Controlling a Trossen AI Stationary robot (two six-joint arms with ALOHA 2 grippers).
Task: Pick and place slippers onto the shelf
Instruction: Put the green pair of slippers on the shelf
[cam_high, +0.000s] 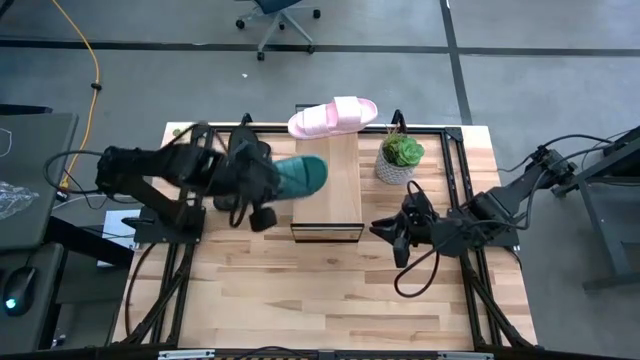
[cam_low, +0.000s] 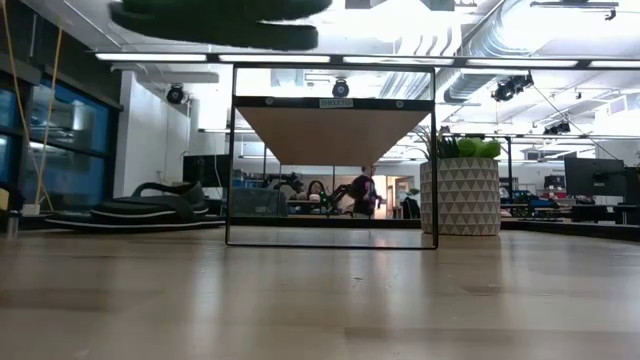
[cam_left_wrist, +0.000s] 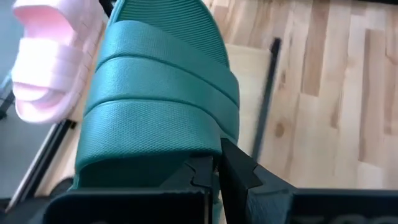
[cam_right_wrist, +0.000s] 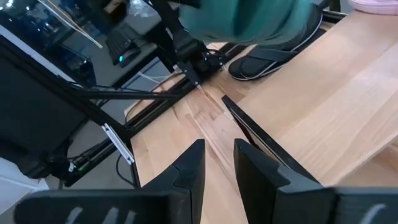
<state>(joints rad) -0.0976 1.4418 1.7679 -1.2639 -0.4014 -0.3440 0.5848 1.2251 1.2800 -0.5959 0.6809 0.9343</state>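
Observation:
My left gripper (cam_high: 275, 181) is shut on the dark teal ribbed slide (cam_high: 303, 174) and carries it above the left edge of the shelf (cam_high: 328, 195), a narrow rack with a wooden plank top. In the low view the slide (cam_low: 220, 14) hangs high above the table. The pale pink slide (cam_high: 333, 116) lies sole down on the shelf's far end. The black flip-flop (cam_low: 140, 208) rests flat on the table left of the shelf, under my left arm. My right gripper (cam_high: 395, 236) hovers open to the right of the shelf, holding nothing. My left gripper pinches the teal slide between its two fingers (cam_left_wrist: 239, 169) at the near edge of the ribbed strap (cam_left_wrist: 186, 146), toward one side. The fingers lie along the slide's length. The slide is lifted clear and stretches away from the gripper toward the shelf.
A potted green plant (cam_high: 399, 156) in a white patterned pot stands on the table right of the shelf's far end. The shelf's thin black frame (cam_low: 232, 165) stands upright on the table. Bare wooden tabletop (cam_high: 330, 290) lies on the near side.

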